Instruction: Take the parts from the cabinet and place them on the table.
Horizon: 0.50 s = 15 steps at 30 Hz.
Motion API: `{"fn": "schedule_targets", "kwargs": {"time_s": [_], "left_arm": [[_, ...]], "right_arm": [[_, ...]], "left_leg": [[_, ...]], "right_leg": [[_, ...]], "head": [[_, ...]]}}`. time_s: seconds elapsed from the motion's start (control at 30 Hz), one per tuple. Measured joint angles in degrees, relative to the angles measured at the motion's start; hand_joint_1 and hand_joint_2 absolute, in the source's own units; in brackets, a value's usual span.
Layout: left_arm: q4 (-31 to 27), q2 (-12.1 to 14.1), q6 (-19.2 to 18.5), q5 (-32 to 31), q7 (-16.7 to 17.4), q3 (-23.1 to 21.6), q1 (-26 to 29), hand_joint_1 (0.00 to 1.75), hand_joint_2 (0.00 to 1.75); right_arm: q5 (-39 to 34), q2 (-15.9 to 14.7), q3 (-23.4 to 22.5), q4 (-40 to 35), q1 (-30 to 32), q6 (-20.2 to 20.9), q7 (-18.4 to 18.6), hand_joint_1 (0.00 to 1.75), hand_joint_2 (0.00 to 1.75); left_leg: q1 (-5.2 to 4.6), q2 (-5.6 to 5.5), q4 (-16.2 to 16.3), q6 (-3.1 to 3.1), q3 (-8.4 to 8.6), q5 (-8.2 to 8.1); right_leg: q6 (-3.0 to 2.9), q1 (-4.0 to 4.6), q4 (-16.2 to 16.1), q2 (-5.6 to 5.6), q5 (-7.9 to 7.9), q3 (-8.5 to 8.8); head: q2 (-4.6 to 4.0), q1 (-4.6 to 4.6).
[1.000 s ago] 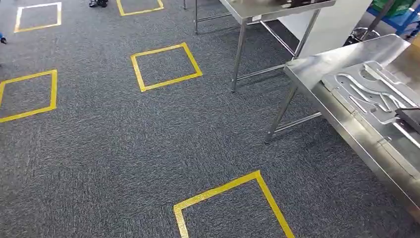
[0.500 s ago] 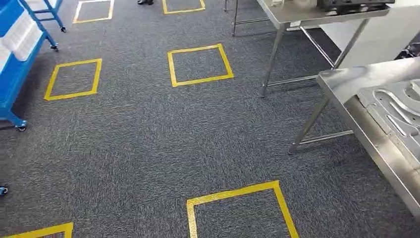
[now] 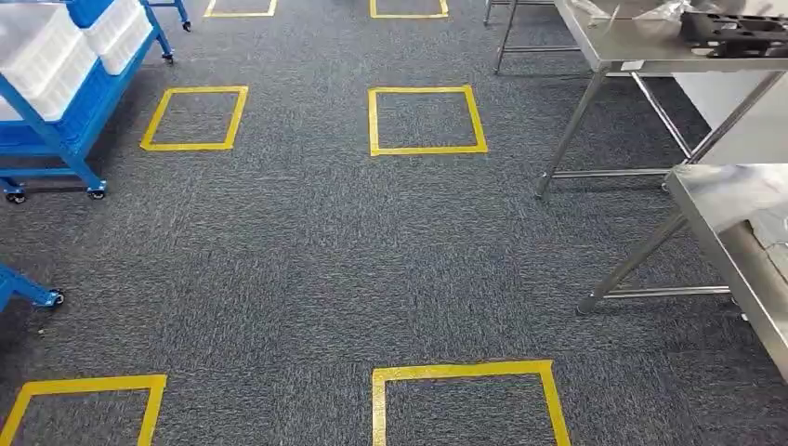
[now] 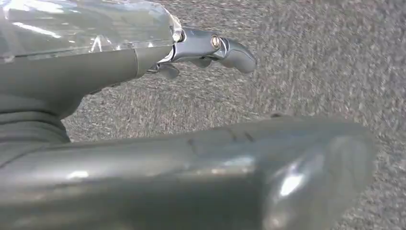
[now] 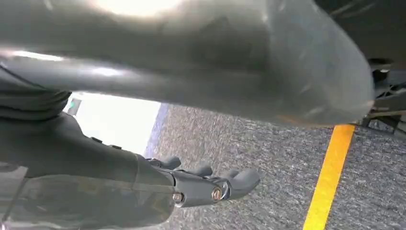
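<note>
Carpet [image 3: 307, 260] ahead: your left hand [image 4: 143, 62] and right hand [image 5: 158, 187] hang empty, fingers apart. Parts wait on the blue cabinet [image 3: 70, 84], far left; walk there, then reach.

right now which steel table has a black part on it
The far steel table at top right: a black part lies on it. The near table shows none.
</note>
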Motion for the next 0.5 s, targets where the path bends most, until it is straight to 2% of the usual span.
{"fn": "schedule_targets", "kwargs": {"time_s": [0.03, 0.07, 0.1, 0.13, 0.23, 0.27, 0.3, 0.33, 0.37, 0.4, 0.43, 0.47, 0.5], "left_arm": [[0.00, 0.00, -0.04, -0.07, -0.11, -0.13, 0.08, 0.00, 0.00], [0.00, -0.02, -0.18, -0.18, -0.33, -0.22, 0.08, 0.00, 0.00], [0.00, -0.02, -0.37, -0.22, -0.55, -0.29, 0.07, 0.00, 0.00], [0.00, -0.04, -0.57, -0.26, -0.72, -0.37, 0.03, 0.00, 0.00], [0.00, -0.04, -0.68, -0.28, -1.05, -0.70, 0.22, 0.00, 0.00], [0.00, -0.02, -0.70, -0.26, -1.05, -0.74, 0.38, 0.00, 0.00], [0.00, 0.00, -0.81, -0.22, -1.03, -0.77, 0.45, 0.00, 0.00], [0.00, -0.02, -0.94, -0.11, -0.96, -0.79, 0.50, 0.00, 0.00], [0.00, -0.02, -1.07, 0.09, -0.81, -0.79, 0.41, 0.00, 0.00], [0.00, -0.02, -1.20, 0.35, -0.63, -0.79, 0.30, 0.00, 0.00], [0.00, -0.02, -1.23, 0.63, -0.50, -0.79, 0.30, 0.00, 0.00], [0.00, 0.00, -1.29, 0.68, -0.44, -0.79, 0.37, 0.00, 0.00], [0.00, -0.02, -1.38, 0.74, -0.37, -0.79, 0.56, 0.00, 0.00]], "right_arm": [[0.00, -0.07, -0.02, 0.00, 0.05, -0.13, -0.18, 0.00, 0.00], [-0.02, -0.09, -0.04, 0.02, 0.10, -0.27, -0.33, 0.00, 0.00], [-0.02, -0.15, -0.11, 0.02, 0.19, -0.44, -0.68, 0.00, 0.00], [-0.02, -0.24, -0.26, 0.09, 0.33, -0.57, -0.92, 0.00, 0.00], [-0.04, -0.24, -0.39, 0.13, -0.02, -0.72, -1.31, 0.00, 0.00], [-0.04, -0.22, -0.44, 0.13, -0.03, -0.72, -1.36, 0.00, 0.00], [-0.04, -0.22, -0.44, 0.13, -0.04, -0.70, -1.47, 0.00, 0.00], [-0.06, -0.22, -0.46, 0.13, 0.06, -0.66, -1.49, 0.00, 0.00], [-0.02, -0.24, -0.46, 0.13, 0.31, -0.61, -1.55, 0.00, 0.00], [0.11, -0.24, -0.46, 0.15, 0.48, -0.57, -1.58, 0.00, 0.00], [0.26, -0.24, -0.46, 0.20, 0.60, -0.46, -1.58, 0.00, 0.00], [0.26, -0.24, -0.46, 0.22, 0.64, -0.40, -1.49, 0.00, 0.00], [0.39, -0.24, -0.46, 0.22, 0.63, -0.20, -1.40, 0.00, 0.00]], "left_leg": [[0.00, -0.72, 0.14, -0.05, 0.02, 0.02], [0.01, -1.61, 0.25, -0.15, 0.04, 0.04], [0.03, -2.33, 0.39, -0.29, 0.02, 0.07], [-0.12, -2.84, 0.56, -0.65, -0.21, 0.11], [-0.02, -4.21, 0.44, -1.80, -0.68, 0.48], [-0.11, -4.78, 0.33, -2.18, -1.04, 0.68], [-0.06, -4.02, 1.01, -2.28, -1.14, 0.26], [-0.19, -1.34, 2.85, -2.40, -1.98, -1.38], [-0.11, 0.27, 6.46, -2.57, -3.66, -3.82], [0.04, 1.19, 11.30, -2.82, -5.76, -6.37], [0.14, 1.52, 15.77, -3.04, -7.68, -8.30], [0.20, 1.71, 18.83, -3.20, -8.92, -9.12], [0.27, 1.86, 18.78, -3.27, -8.66, -8.48]], "right_leg": [[-0.12, 0.00, -3.38, 0.14, 2.41, 1.58], [-0.31, -0.04, -9.09, 0.71, 5.51, 4.24], [-0.52, -0.17, -14.10, 2.13, 7.77, 6.60], [-0.74, -0.27, -16.25, 4.98, 7.18, 7.41], [-1.65, 0.28, -16.42, 3.28, 7.61, 7.20], [-2.04, 0.18, -16.68, 2.64, 7.85, 7.33], [-2.72, -0.31, -17.23, 1.72, 8.33, 7.37], [-3.08, -0.22, -17.30, 1.08, 8.34, 7.30], [-3.38, -0.08, -17.29, 0.40, 8.36, 7.22], [-3.42, 0.12, -17.29, -0.49, 8.33, 7.17], [-3.49, 0.27, -17.27, -1.30, 8.28, 7.03], [-3.51, 0.38, -17.22, -2.12, 8.27, 6.96], [-3.52, 0.42, -17.22, -2.84, 8.22, 6.97]], "head": [[0.00, 0.00], [0.00, 0.00], [0.00, 0.00], [0.00, 0.00], [0.00, 0.00], [0.00, 0.00], [0.00, 0.00], [0.00, -0.02], [0.00, -0.02], [0.00, -0.02], [0.00, -0.02], [0.00, -0.02], [0.00, -0.02]]}}
